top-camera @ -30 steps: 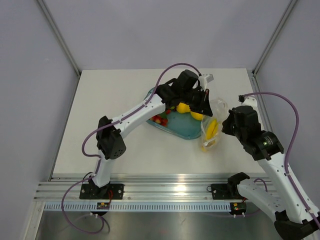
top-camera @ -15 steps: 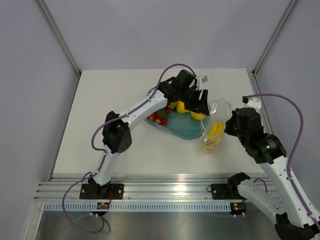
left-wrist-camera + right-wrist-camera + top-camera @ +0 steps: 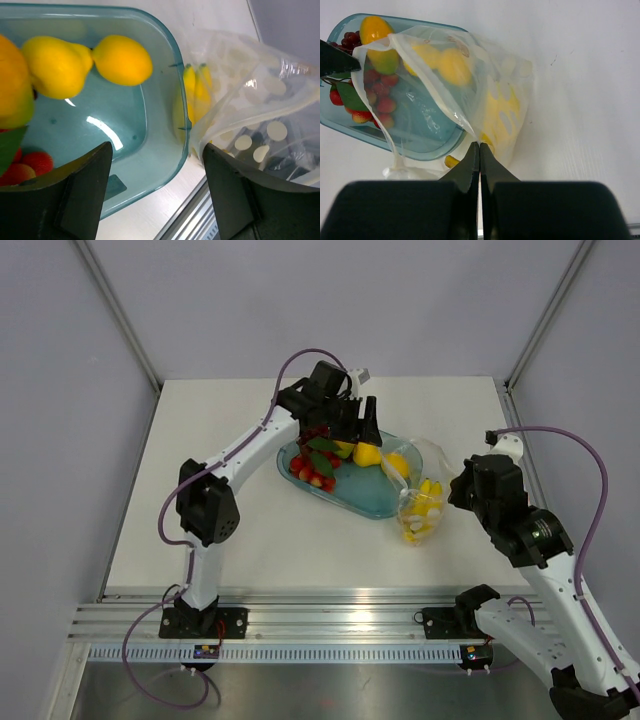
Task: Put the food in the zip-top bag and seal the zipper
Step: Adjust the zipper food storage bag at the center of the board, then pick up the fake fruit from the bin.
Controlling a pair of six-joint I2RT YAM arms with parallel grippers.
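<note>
Right gripper pinches the bag edge at the tray's right end, banana inside the bag, pear and lemon in the tray, left gripper spread, empty, above the tray.

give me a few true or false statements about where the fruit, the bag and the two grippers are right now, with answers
1. The banana bunch is inside the zip-top bag. True.
2. The right gripper is open and clear of the bag. False: it is shut on the bag's edge.
3. The left gripper holds the lemon. False: it is open and empty, and the lemon lies in the tray.
4. The strawberries are in the tray. True.
</note>
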